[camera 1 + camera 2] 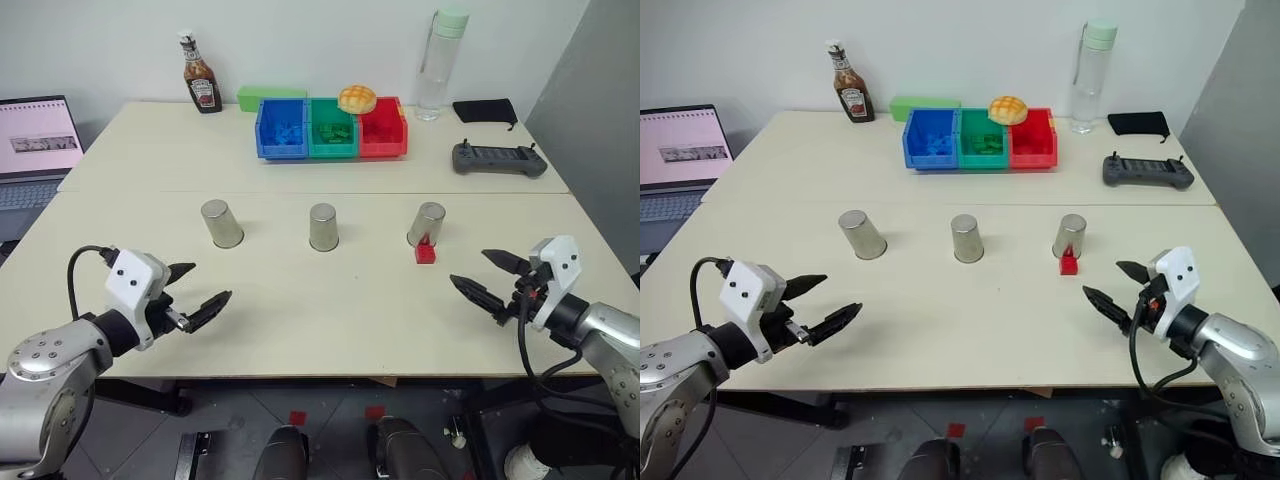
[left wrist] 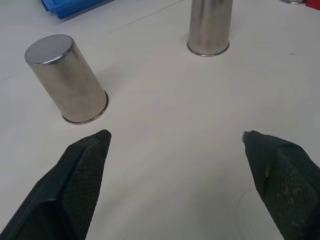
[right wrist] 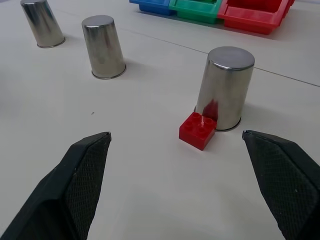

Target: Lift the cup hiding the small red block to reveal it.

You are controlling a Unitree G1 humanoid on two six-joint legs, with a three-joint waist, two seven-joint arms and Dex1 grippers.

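While the left gripper (image 1: 190, 291) hovers with its fingers spread wide and empty, the left-hand cup (image 1: 221, 223) stands just beyond them, the middle cup (image 1: 323, 227) further to their right. Ahead of the right gripper (image 1: 487, 276) — fingers equally wide, nothing held — the small red block (image 1: 425, 253) is seen uncovered, touching the foot of the right-hand cup (image 1: 427, 224), which stands upside down on the surface (image 1: 330, 310). The reveal is judged done. Open room lies around both hands — the near edge sits close beneath them.
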